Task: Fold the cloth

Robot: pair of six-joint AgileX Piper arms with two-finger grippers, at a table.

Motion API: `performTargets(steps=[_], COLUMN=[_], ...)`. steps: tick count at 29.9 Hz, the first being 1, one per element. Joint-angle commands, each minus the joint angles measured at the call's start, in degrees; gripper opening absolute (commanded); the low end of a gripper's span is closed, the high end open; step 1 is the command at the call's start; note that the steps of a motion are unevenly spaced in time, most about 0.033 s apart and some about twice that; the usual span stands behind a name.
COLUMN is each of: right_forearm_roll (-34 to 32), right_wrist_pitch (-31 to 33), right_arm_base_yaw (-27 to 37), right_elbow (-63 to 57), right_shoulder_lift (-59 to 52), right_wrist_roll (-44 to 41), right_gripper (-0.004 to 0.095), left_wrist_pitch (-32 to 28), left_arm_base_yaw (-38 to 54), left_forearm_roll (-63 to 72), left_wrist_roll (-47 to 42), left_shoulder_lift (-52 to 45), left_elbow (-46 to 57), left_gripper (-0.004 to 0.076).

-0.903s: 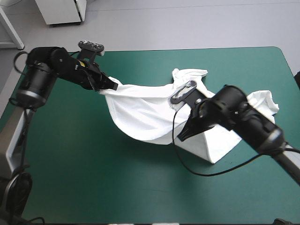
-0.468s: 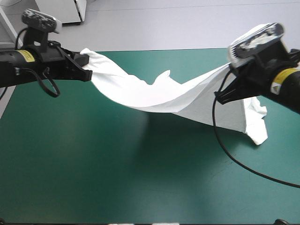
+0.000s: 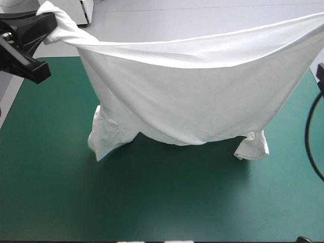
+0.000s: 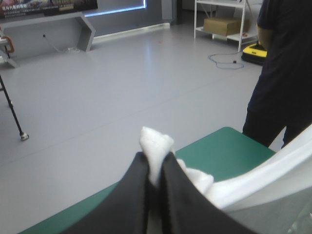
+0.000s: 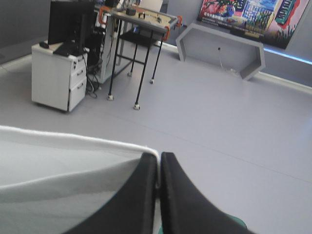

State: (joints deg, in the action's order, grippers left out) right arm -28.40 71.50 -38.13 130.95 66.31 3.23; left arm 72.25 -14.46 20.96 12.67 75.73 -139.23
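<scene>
A white short-sleeved fabric T-shirt (image 3: 192, 96) hangs stretched wide above the table (image 3: 152, 207) with its teal-green cover, lifted at opposite ends by two robot arms. The left arm's jaws, black and all but pressed together, pinch a bunched corner of the shirt that pokes out past their tips. The right arm's jaws, likewise nearly closed, pinch the shirt's hemmed upper edge. The body sags like a broad curtain, two loose ends dangling low over the cover.

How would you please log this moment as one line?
white short-sleeved T-shirt: hanging spread | left gripper: shut on T-shirt | right gripper: shut on T-shirt
</scene>
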Motion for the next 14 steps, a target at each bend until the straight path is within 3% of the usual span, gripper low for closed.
performTargets(steps=[1,8,14], right_forearm_roll=[1.4,8.63,11.08], right_wrist_pitch=[-5.92,-11.15,-12.94], right_arm_base_yaw=[0.16,0.16,0.16], right_elbow=[4.0,4.91,5.3], right_shoulder_lift=[-1.38,-3.65,-4.05], right_wrist_roll=[1.56,4.56,5.98], right_gripper=[-0.0008,-0.0008,-0.0008], left_wrist_pitch=[-0.37,0.08,-0.3], left_arm_base_yaw=[-0.18,-0.18,-0.18], left_forearm_roll=[2.17,3.44,4.37], left_wrist_roll=[-0.53,-2.32,-3.57], left_shoulder_lift=[-1.2,-1.78,-1.78], left_elbow=[-3.94,-9.49,-10.19], left_gripper=[-0.0009,-0.0009,-0.0009])
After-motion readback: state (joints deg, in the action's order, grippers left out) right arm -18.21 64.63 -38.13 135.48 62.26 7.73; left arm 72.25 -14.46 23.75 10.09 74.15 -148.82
